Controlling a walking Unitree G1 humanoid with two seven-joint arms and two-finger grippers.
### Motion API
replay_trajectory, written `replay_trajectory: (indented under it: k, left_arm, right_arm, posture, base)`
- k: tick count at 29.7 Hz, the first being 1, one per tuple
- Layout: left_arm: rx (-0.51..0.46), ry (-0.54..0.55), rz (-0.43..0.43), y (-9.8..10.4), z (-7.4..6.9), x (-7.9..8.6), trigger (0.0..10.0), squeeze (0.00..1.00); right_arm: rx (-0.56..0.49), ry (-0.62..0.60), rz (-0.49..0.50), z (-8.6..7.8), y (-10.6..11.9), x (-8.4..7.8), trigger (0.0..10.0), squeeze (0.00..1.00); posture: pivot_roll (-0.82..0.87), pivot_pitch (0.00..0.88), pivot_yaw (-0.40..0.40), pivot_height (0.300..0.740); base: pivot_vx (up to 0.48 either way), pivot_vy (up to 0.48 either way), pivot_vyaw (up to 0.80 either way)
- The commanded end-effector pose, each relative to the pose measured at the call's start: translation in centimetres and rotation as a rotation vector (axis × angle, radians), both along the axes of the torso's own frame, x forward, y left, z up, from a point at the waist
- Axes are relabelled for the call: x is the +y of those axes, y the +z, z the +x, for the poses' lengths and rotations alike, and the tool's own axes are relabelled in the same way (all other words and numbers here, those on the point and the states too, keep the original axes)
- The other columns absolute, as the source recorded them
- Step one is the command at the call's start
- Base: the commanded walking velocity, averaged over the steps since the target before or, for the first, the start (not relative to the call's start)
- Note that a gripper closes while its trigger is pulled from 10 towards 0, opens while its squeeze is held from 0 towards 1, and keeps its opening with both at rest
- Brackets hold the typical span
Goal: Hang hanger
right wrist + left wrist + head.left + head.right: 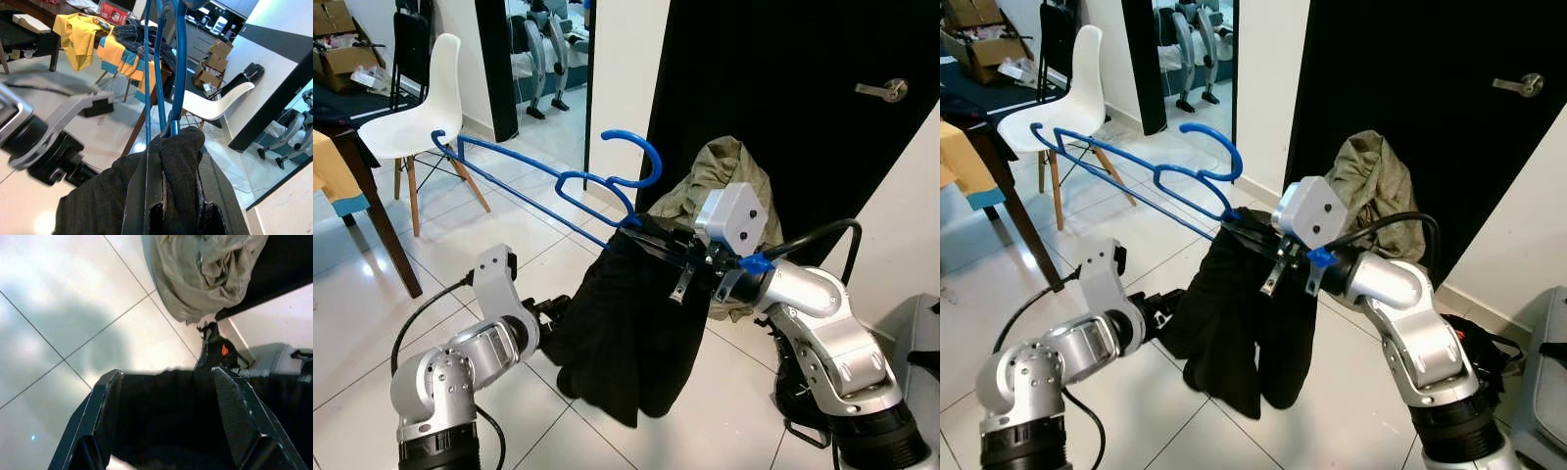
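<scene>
You stand on a glossy white tile floor point(372, 313) before a black door point(783, 98), with a white chair point(416, 108) and a dark counter point(44, 14) carrying yellow clothes to your left, and an olive garment point(729, 181) heaped at the foot of the door. Your right gripper point(651, 235) has its jaws clenched on the blue hanger point(558, 176), which points out level toward the chair, and black trousers point(631, 323) droop from it. Your left gripper point(166, 426) has its jaws released, one on each side of the trousers' black cloth.
</scene>
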State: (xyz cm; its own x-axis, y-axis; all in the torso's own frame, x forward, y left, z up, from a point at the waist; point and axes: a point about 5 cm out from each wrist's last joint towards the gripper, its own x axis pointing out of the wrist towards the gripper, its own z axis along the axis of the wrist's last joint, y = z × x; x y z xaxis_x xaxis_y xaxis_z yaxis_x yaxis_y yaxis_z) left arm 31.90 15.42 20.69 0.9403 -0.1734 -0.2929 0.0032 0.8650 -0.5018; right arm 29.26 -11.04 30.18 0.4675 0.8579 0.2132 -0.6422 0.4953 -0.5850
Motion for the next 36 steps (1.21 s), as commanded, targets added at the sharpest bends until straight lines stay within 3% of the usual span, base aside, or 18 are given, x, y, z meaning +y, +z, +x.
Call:
replay_trajectory:
  k: [1,17,25,36]
  left_arm:
    - [0.043,0.049,-0.048,-0.3,-0.2,0.7,10.0,0.00]
    - [0.233,0.074,-0.182,-3.1,-1.6,-0.2,10.0,0.00]
    - [0.323,0.152,-0.210,-5.1,-1.4,0.6,10.0,0.00]
    - [0.374,0.167,-0.271,-6.2,-1.3,0.6,10.0,0.00]
  right_arm:
    - [-0.037,0.036,-0.003,-0.5,0.6,0.5,0.0,0.00]
    - [-0.042,0.033,-0.015,-0.2,0.7,0.3,0.0,0.00]
    - [-0.046,0.035,-0.018,-0.2,0.8,0.3,0.0,0.00]
    - [-0.059,0.048,-0.012,-0.3,1.4,0.4,0.0,0.00]
  posture:
    - [-0.04,0.212,-0.063,0.740]
    - [-0.04,0.213,-0.068,0.740]
    - [-0.05,0.215,-0.067,0.740]
    - [-0.06,0.218,-0.076,0.740]
  base:
    - [0.000,0.000,0.00]
    - [0.000,0.000,0.00]
    - [0.000,0.000,0.00]
    - [0.000,0.000,0.00]
